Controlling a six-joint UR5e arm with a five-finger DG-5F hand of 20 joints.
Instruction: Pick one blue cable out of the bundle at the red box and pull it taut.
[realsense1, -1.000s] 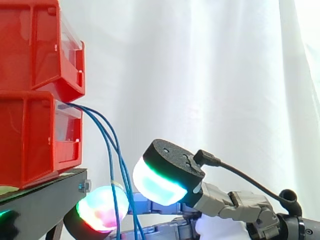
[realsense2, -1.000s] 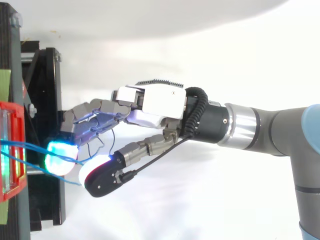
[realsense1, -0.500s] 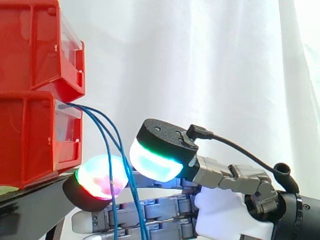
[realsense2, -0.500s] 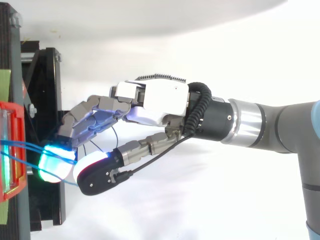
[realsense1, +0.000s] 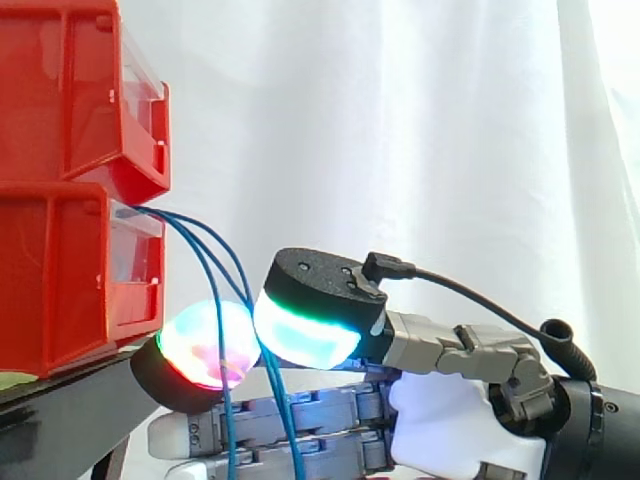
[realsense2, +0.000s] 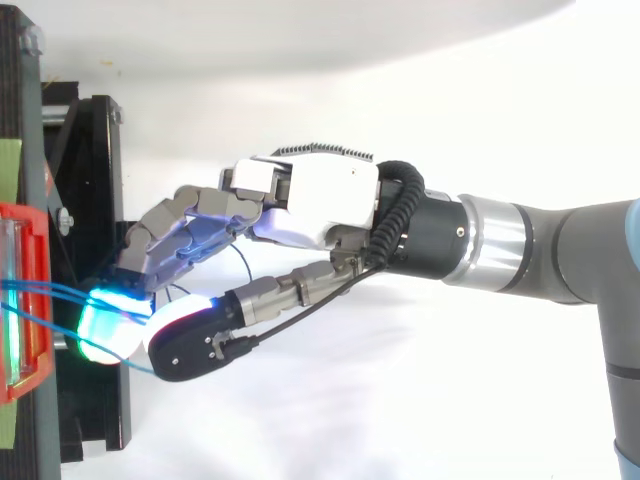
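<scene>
- The hand (realsense2: 310, 200) has come up since a second ago. Its pads were low, under the edge of the stand (realsense1: 80, 400); now they sit higher, just beside the front of the lower box (realsense1: 70, 280).
- The gap between the thumb (realsense1: 305, 330) and the finger pad (realsense1: 205, 345) has closed. Before there was open space between them with the cables (realsense1: 218, 270) hanging free in it; now the two glowing pads meet, and blue strands run down exactly where they meet.
- So I read the fingers as pinched together on the cables. I cannot tell if one strand or two are caught. One strand seems to pass on the box side of the finger pad, outside the pinch.
- The cables leave the box at the slit between the upper and lower bin, bend down in a loose curve and go on below the pads, across the other fingers.
- The curve is slack, so nothing is taut yet.
- For the task this looks like the end of the grasp. I think the next move is a pull away from the box, and the risk is that more than one strand comes along.
</scene>
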